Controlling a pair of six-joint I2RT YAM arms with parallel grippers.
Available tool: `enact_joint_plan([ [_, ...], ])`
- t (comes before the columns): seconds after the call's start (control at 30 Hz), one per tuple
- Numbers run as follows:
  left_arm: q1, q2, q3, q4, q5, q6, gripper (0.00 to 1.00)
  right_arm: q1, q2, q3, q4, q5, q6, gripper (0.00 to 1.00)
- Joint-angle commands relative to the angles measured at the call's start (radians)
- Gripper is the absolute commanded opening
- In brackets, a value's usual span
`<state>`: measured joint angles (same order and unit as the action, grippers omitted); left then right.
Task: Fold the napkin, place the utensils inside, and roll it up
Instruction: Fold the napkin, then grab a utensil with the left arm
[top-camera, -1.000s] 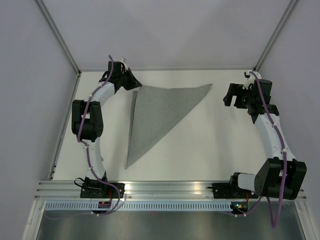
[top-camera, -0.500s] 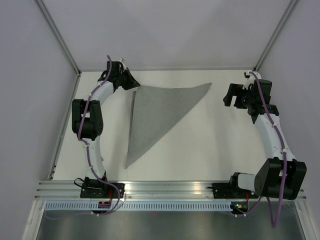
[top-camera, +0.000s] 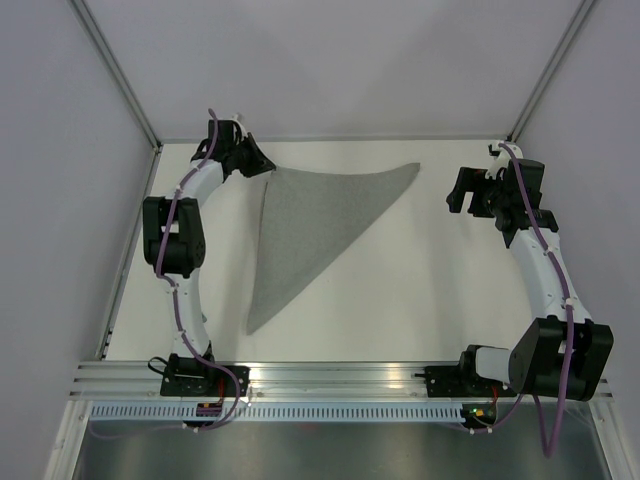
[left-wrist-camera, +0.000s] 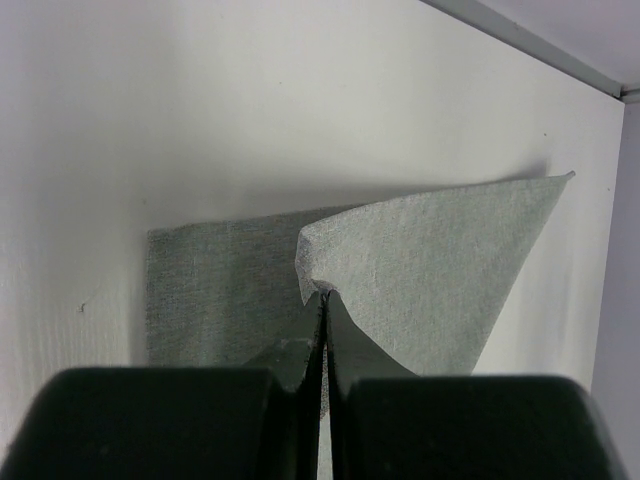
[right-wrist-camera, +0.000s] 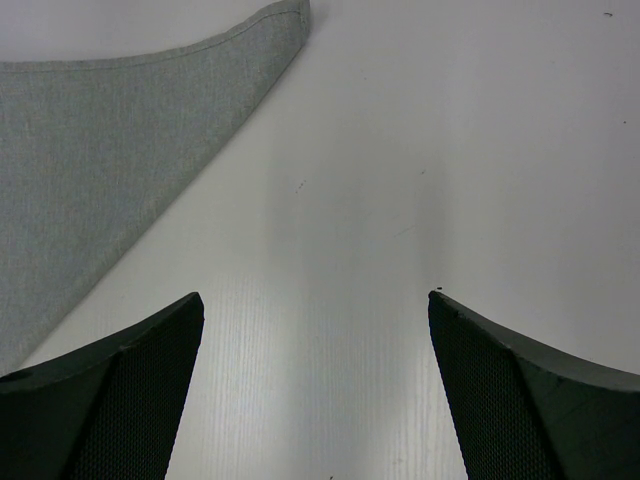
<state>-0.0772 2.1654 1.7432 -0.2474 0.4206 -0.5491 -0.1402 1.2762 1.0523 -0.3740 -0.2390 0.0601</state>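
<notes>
**Napkin (top-camera: 315, 225), handling.** Judged soft, light and felt-like, with no stiffness of its own. It should drape from any pinch point and drag across the counter (top-camera: 420, 290) instead of sliding as a flat sheet. Take hold at a corner or along a hemmed edge; a mid-panel grasp would probably bunch both layers.

**Appearance.** Plain mid-grey with no pattern, lying as a long triangle, apparently folded double.

**Position.** The cloth spreads out directly ahead of the left gripper (left-wrist-camera: 325, 295). The pinched corner is raised slightly, and a darker lower layer shows beneath it. One tip lies ahead and to the left of the right gripper (right-wrist-camera: 313, 296), apart from it.

**Grippers.** The left gripper is fully closed, clamping the napkin corner. The right gripper stands wide apart and holds nothing.

**Utensils.** None are in view.
</notes>
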Motion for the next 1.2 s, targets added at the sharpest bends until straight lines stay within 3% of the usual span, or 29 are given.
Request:
enact_joint_plan([
  [0.0, 0.011, 0.025, 0.055, -0.015, 0.037, -0.021, 0.02, 0.002, -0.018, -0.003, 0.006, 0.006, -0.003, 0.98],
  [0.2, 0.016, 0.042, 0.059, -0.018, 0.020, -0.020, 0.05, 0.002, -0.017, -0.005, 0.001, 0.006, -0.005, 0.98],
  [0.33, 0.033, 0.050, 0.068, -0.018, -0.012, -0.020, 0.30, 0.002, -0.023, -0.006, 0.001, 0.000, -0.006, 0.98],
  [0.37, 0.042, 0.048, 0.073, -0.016, -0.035, -0.015, 0.46, 0.002, -0.021, -0.006, 0.000, 0.000, -0.005, 0.98],
  [0.43, 0.054, 0.039, 0.070, -0.016, -0.057, -0.008, 0.57, 0.001, -0.021, -0.006, 0.003, -0.006, -0.008, 0.98],
  [0.53, 0.074, -0.028, 0.024, -0.026, -0.114, -0.005, 0.64, 0.002, -0.017, -0.006, 0.004, -0.014, -0.005, 0.98],
  [0.63, 0.074, -0.181, -0.118, -0.027, -0.227, -0.006, 0.65, 0.014, -0.015, -0.006, 0.001, -0.035, 0.000, 0.98],
  [0.87, 0.074, -0.623, -0.587, -0.131, -0.667, -0.113, 0.67, 0.053, -0.012, -0.011, -0.003, -0.069, 0.001, 0.98],
  [0.97, 0.074, -0.767, -0.719, -0.209, -0.768, -0.147, 0.69, 0.062, -0.006, -0.008, -0.011, -0.092, 0.006, 0.98],
  [1.17, 0.122, -0.946, -0.894, -0.364, -0.822, -0.234, 0.70, 0.073, 0.008, -0.006, -0.025, -0.152, 0.012, 0.98],
])
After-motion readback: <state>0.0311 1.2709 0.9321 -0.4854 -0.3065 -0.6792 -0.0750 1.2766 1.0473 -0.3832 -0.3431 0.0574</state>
